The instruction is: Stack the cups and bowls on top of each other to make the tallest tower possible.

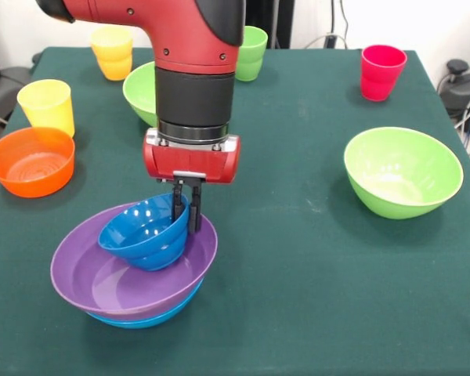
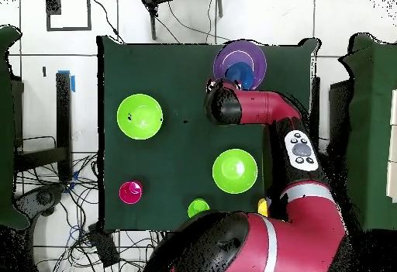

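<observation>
My gripper (image 1: 187,210) reaches down with its fingers shut on the right rim of the small blue bowl (image 1: 145,235). That bowl is tilted inside the wide purple bowl (image 1: 110,286), which is nested in the large blue bowl (image 1: 149,319) to form the tower. Whether the small bowl rests on the purple one is unclear. Loose bowls are a light green one (image 1: 403,172) at right, another (image 1: 139,92) behind the arm and a small orange one (image 1: 31,160) at left. In the overhead view the arm hides the gripper beside the purple bowl (image 2: 256,56).
Four cups stand toward the far edge: yellow (image 1: 47,106), orange-yellow (image 1: 113,51), light green (image 1: 252,53) and red (image 1: 381,70). The green tablecloth (image 1: 298,298) is bare between the tower and the right green bowl. Cables lie beyond the table's edges.
</observation>
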`<state>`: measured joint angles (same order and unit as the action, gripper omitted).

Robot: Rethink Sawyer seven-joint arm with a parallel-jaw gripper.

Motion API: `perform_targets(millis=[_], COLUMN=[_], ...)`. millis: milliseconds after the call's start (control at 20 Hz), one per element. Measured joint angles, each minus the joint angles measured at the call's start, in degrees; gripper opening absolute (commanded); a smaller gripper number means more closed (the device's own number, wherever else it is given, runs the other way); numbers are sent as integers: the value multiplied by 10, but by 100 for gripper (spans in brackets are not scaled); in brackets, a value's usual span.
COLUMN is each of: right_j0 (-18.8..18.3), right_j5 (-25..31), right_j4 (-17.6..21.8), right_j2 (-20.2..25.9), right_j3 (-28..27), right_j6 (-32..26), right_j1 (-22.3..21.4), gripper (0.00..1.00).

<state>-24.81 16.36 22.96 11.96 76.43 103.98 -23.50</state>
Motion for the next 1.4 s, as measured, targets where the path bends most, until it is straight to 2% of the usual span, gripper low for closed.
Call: perform_targets(millis=[1400], right_j0=[46], right_j5=[-7], right_j4=[-62], right_j2=[-49], right_j3=[59], right_j6=[0], right_j1=[-19], gripper=[0])
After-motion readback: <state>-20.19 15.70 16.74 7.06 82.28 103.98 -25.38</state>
